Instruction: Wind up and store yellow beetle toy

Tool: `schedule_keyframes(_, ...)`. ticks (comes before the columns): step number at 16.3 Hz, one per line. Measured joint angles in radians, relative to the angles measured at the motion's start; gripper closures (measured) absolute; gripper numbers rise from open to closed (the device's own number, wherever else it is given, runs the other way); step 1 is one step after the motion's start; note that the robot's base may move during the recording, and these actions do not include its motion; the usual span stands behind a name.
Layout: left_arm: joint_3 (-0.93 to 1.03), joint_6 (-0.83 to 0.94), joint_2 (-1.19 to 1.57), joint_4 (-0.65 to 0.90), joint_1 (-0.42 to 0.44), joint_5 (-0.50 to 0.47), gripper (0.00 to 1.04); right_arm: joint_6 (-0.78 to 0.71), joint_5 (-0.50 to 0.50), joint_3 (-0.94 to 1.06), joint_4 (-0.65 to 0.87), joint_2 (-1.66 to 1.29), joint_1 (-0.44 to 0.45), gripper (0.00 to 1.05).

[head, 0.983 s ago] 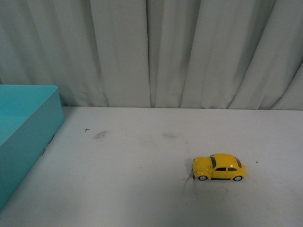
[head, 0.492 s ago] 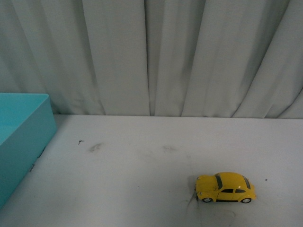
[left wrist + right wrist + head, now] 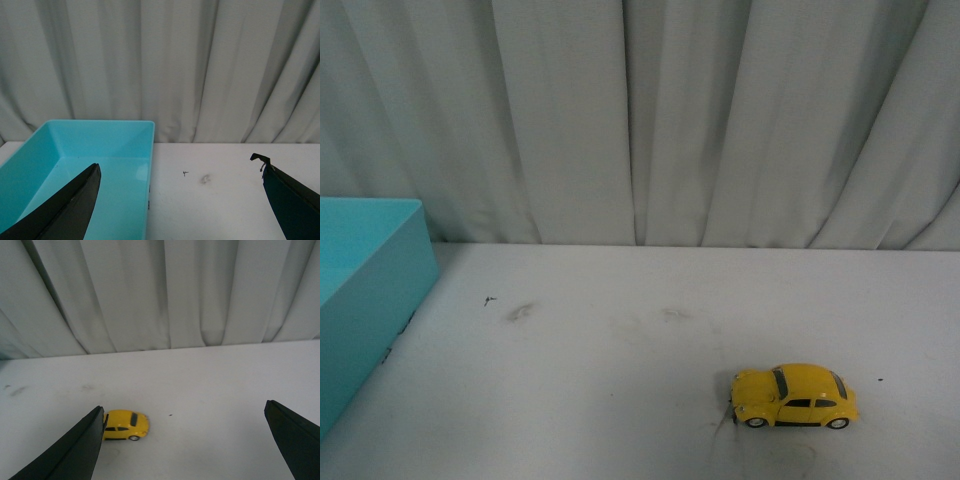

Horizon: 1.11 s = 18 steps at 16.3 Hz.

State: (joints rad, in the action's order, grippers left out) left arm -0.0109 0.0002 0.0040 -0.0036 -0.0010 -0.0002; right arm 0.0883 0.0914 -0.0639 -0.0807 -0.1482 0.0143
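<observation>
Out on the white table [image 3: 600,410], the yellow toy car [image 3: 794,396] sits upright, right of centre, with bare surface all round it. Well apart, a turquoise bin [image 3: 365,290] sits at the table's left side; the left wrist view best shows its inside. The left gripper [image 3: 176,162] and right gripper [image 3: 185,406] gape wide, grasping nothing, seen only by wrist cameras.

Beetle toy [image 3: 794,396] sits on the table [image 3: 600,380] front-right, bin [image 3: 380,290] at far left

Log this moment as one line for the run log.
stage: pre-grasp | toy: upright on table, untouched | bin: at left, toy not in it | left gripper: open | right gripper: open
</observation>
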Motion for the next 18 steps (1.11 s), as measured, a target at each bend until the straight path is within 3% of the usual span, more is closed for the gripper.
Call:
schedule_keyframes(4, 0.0, 0.0, 0.0, 0.0, 0.0, 0.0, 0.07, 0.111, 0.059, -0.214, 0.596, -0.706, 0.078, 0.07)
schedule_keyframes(7, 0.0, 0.0, 0.0, 0.0, 0.0, 0.0, 0.07, 0.085, 0.183, -0.435, 0.821, -1.151, 0.065, 0.07)
schedule_keyframes(10, 0.0, 0.0, 0.0, 0.0, 0.0, 0.0, 0.07, -0.143, 0.467, -0.679, 0.801, -1.507, 0.039, 0.07)
schedule_keyframes(12, 0.0, 0.0, 0.0, 0.0, 0.0, 0.0, 0.07, -0.345, 0.629, -0.766, 0.666, -1.64, 0.044, 0.07)
schedule_keyframes(16, 0.0, 0.0, 0.0, 0.0, 0.0, 0.0, 0.07, -0.753, 0.832, -0.874, 0.397, -1.775, 0.035, 0.07)
schedule_keyframes(18, 0.0, 0.0, 0.0, 0.0, 0.0, 0.0, 0.07, -0.929, 0.868, -0.942, 0.226, -1.809, 0.002, 0.07)
